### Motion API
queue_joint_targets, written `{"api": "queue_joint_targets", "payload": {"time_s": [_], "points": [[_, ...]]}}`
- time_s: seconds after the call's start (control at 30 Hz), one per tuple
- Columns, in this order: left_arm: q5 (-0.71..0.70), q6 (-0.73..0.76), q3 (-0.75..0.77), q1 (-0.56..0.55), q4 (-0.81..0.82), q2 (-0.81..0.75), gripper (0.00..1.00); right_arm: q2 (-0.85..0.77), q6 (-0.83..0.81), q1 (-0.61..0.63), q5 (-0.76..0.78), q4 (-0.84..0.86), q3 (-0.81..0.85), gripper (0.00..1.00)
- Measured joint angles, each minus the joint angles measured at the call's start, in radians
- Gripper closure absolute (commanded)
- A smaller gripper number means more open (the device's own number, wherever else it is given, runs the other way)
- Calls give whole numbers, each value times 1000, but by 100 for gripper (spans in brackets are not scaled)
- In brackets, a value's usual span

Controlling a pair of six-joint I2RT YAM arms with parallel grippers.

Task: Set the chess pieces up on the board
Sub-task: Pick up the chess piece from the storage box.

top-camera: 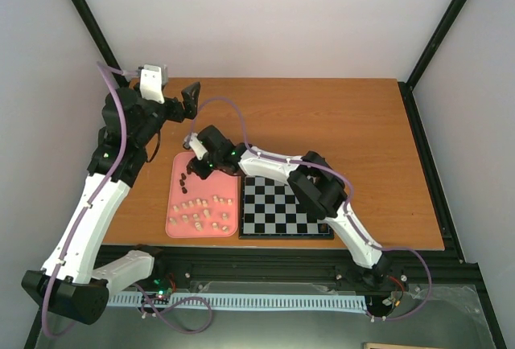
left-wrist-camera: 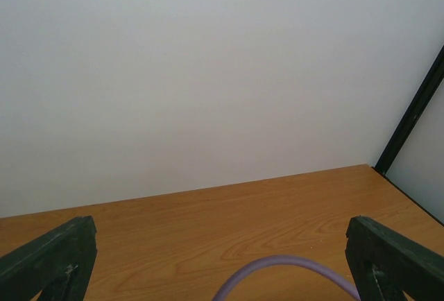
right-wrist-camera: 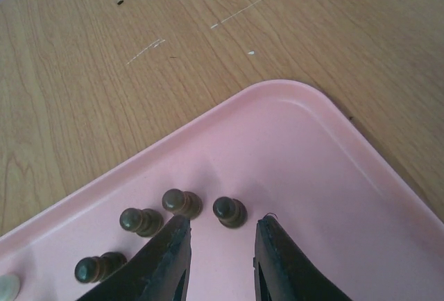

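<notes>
Black and pale grey, the board point(top-camera: 286, 208) lies bare of chessmen at the worktop's point(top-camera: 338, 124) near edge; beside it the pink tray point(top-camera: 171, 196) holds cream pieces point(top-camera: 206, 214) nearer, dark pieces point(top-camera: 184, 180) farther back. Over that far corner the right jaws hang narrowly parted and empty, one dark pawn point(right-wrist-camera: 229, 211) just ahead of the gap, a neighbouring pawn point(right-wrist-camera: 182, 202) right by one finger point(right-wrist-camera: 166, 266), so closing may nudge or pinch both. Farthest off, the left jaws gape wide, holding nothing.

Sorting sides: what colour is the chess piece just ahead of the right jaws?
Dark brown. The chess piece shows best in the right wrist view.
</notes>
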Motion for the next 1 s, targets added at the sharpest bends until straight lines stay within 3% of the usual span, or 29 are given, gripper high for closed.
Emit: {"api": "queue_joint_targets", "payload": {"time_s": [0.67, 1.0], "points": [[-15, 1, 0, 0, 0, 7, 0, 188, -35, 0, -44, -84, 250, 74], [-19, 1, 0, 0, 0, 13, 0, 206, -44, 0, -16, -130, 262, 79]]}}
